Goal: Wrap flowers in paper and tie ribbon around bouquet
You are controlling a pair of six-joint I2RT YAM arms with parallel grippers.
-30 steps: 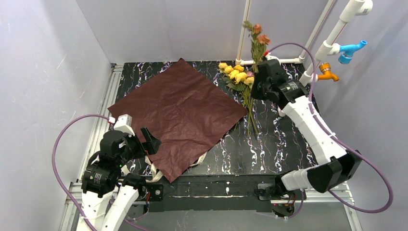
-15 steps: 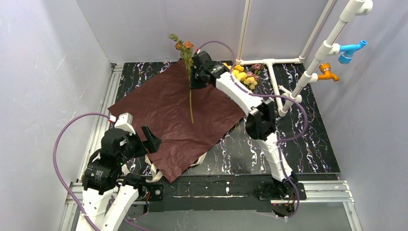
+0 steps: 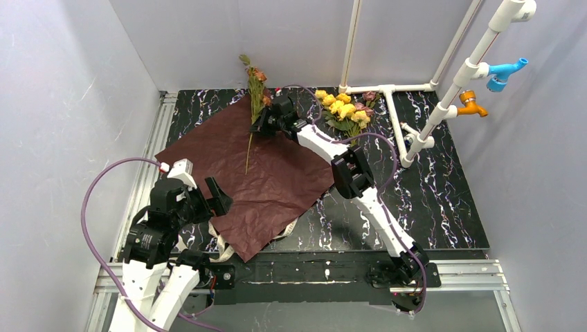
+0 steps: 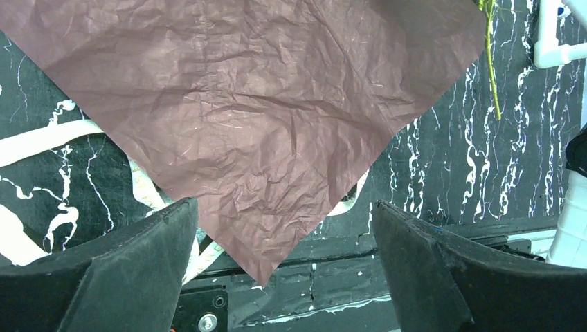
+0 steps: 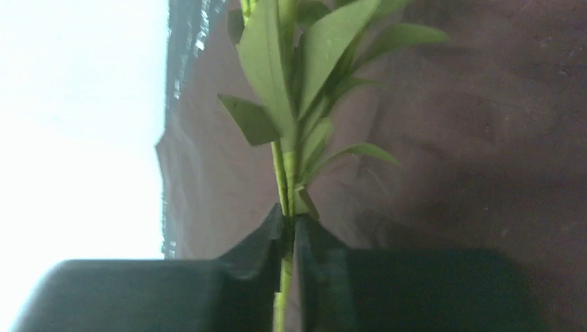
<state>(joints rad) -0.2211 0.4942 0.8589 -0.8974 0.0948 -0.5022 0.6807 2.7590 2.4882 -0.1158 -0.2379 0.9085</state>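
Black left fingers (image 4: 138,266) stand wide apart, gripping nothing, just off the near-left edge of the dark red paper (image 3: 277,176). The paper lies flat on the marbled worktop (image 3: 429,200). Cream ribbon (image 4: 38,144) shows from under the paper's near edges. Over the paper's far corner, the right fingers (image 5: 242,277) are clamped on the stem of an orange-bloomed flower sprig (image 3: 255,86). It is held roughly upright, its lower end hanging over the sheet. Right of that corner, the yellow flowers (image 3: 344,108) lie on the worktop.
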